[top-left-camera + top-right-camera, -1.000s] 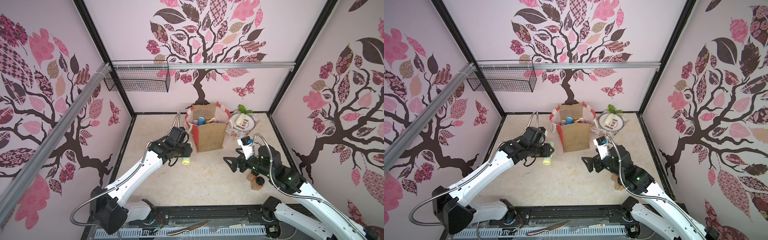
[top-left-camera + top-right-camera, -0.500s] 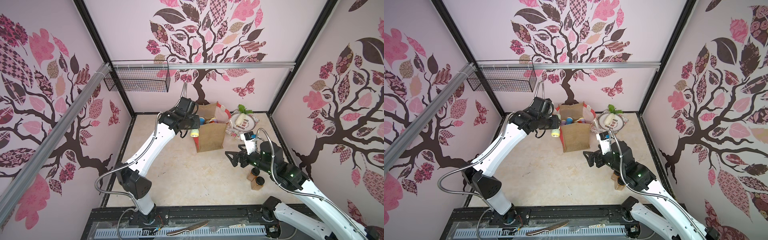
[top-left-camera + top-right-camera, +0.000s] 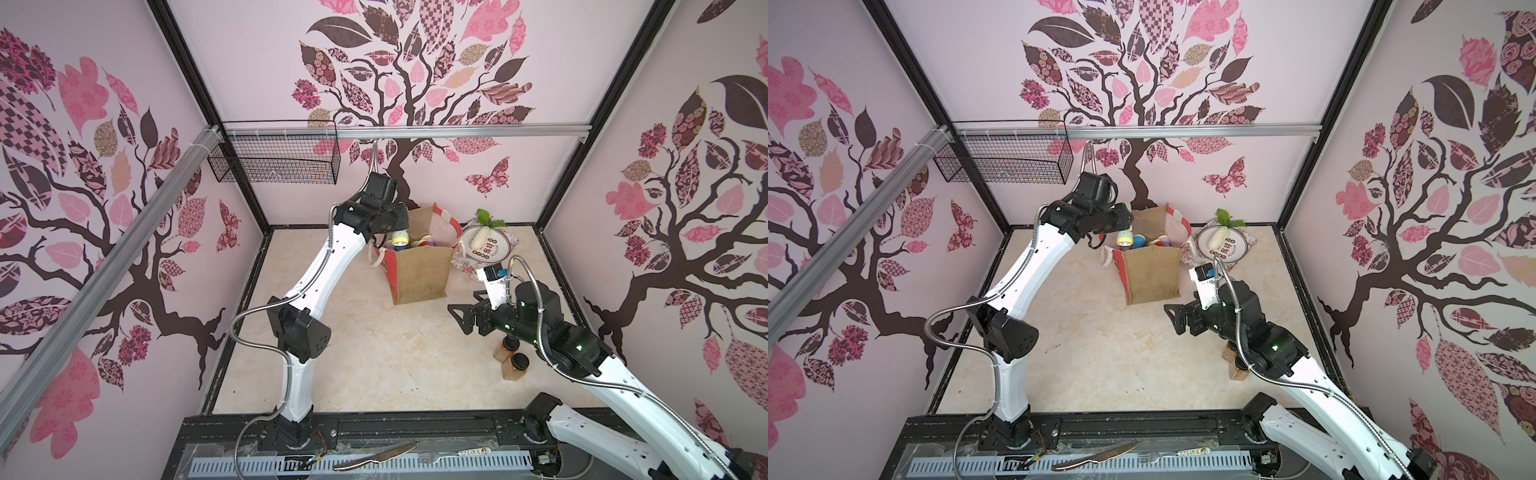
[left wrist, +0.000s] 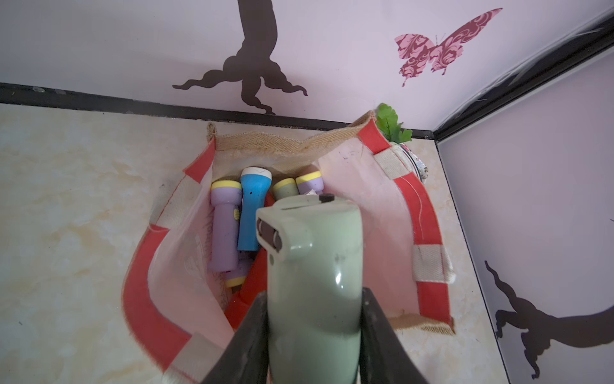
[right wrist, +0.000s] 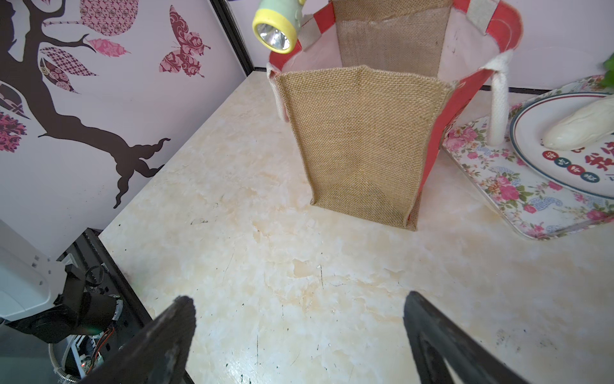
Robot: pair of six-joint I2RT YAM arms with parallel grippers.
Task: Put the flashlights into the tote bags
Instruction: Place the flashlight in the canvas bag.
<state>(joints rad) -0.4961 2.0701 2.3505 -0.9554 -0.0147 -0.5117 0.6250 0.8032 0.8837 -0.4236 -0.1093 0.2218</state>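
Note:
The burlap tote bag (image 3: 419,272) with red-and-white sides stands open near the back wall, and shows in both top views (image 3: 1152,270). My left gripper (image 4: 314,294) is shut on a pale green flashlight (image 4: 314,266), which it holds above the bag's mouth near the left rim (image 4: 143,292). Its yellow-ringed head (image 5: 275,31) points forward and down. Inside the bag lie a lilac flashlight (image 4: 224,229), a blue one (image 4: 252,209) and several more. My right gripper (image 5: 299,299) hangs open and empty over the floor, in front of the bag and to its right (image 3: 457,319).
A plate (image 3: 496,249) with a white radish sits on a floral tray right of the bag. Two brown black-capped jars (image 3: 513,365) stand under my right arm. A black wire basket (image 3: 274,160) hangs on the back rail at the left.
My left arm has risen from low over the floor left of the bag and carried the green flashlight up and over the bag's mouth. The right gripper has barely moved.

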